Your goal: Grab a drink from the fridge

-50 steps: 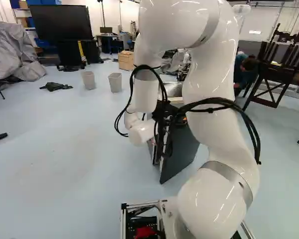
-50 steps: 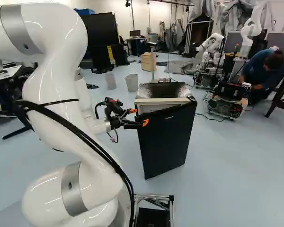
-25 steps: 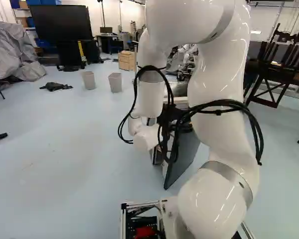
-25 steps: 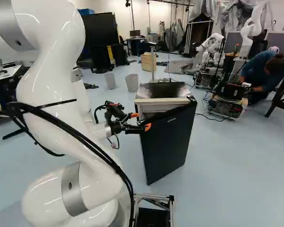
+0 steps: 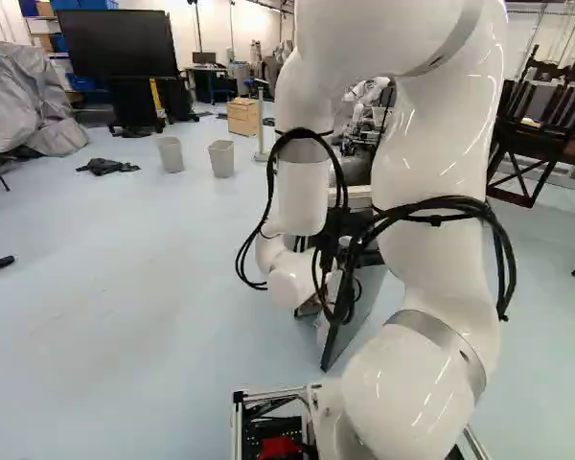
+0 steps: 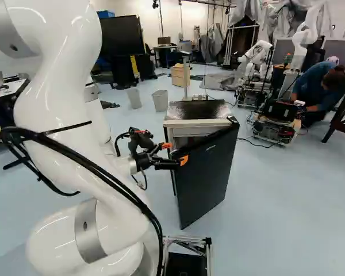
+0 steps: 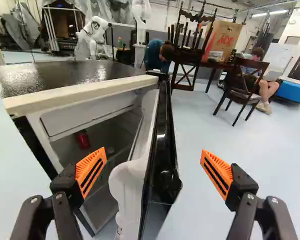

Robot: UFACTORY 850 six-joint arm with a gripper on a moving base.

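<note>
Fridge door (image 6: 206, 178) ajar, long axis upright; edge toward gripper (image 6: 175, 153)

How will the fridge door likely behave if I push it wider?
The fridge door looks like a rigid slab, so it should swing whole about its far, hinged edge. Its glossy outer face may let the tool slip.

In the right base view, two bins (image 6: 160, 101) stand behind and left of the fridge (image 6: 196, 108). Its door (image 6: 207, 172) stands before it; a can (image 7: 83, 140) sits inside.
</note>
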